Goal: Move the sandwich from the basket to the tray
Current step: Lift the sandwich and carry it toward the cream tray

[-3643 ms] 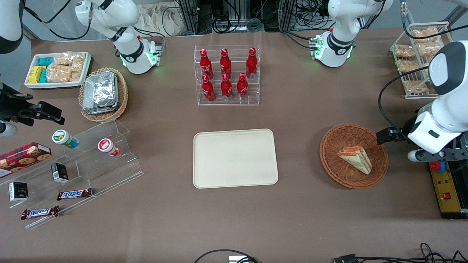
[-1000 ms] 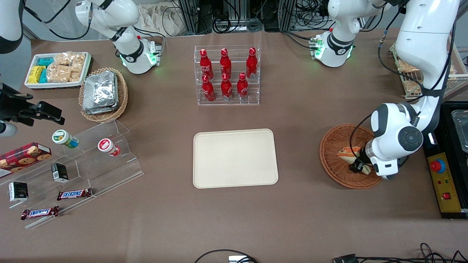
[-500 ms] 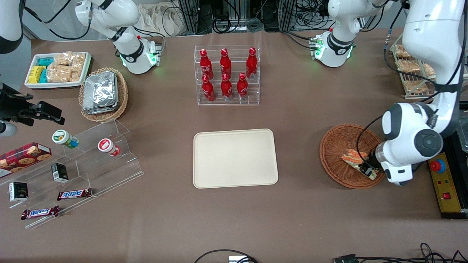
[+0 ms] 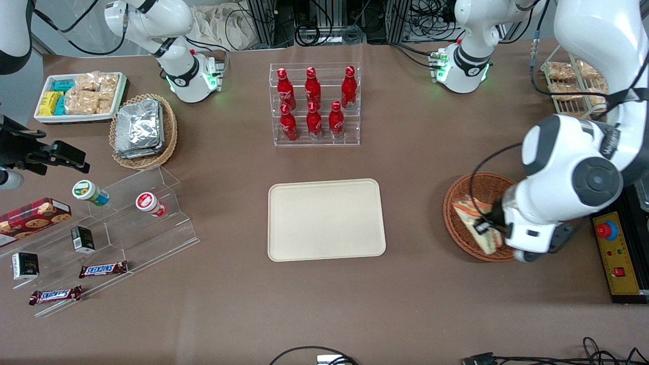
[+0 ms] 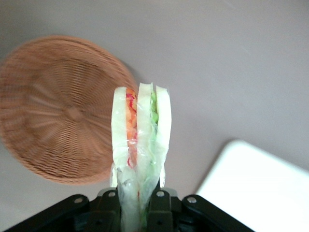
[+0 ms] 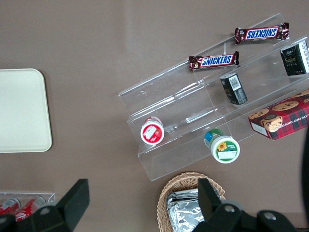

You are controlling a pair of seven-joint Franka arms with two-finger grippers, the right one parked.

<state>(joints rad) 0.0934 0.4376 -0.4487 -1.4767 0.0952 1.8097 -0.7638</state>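
1. Tray (image 4: 326,219): cream rectangular tray lying flat on the brown surface (image 4: 405,294), nothing on it; a rounded corner also shows in the left wrist view (image 5: 256,188).
2. Basket (image 4: 464,195): round reddish-brown wicker basket resting on the surface, toward the working arm's end, well apart from the tray. In the left wrist view (image 5: 63,111) its woven bottom is bare.
3. Sandwich (image 4: 474,219): wrapped wedge held above the basket; bread, orange and green layers show edge-on in the left wrist view (image 5: 140,130).
4. Gripper (image 4: 485,226): over the basket's inner area, fingers (image 5: 157,210) clamped on the sandwich's middle.
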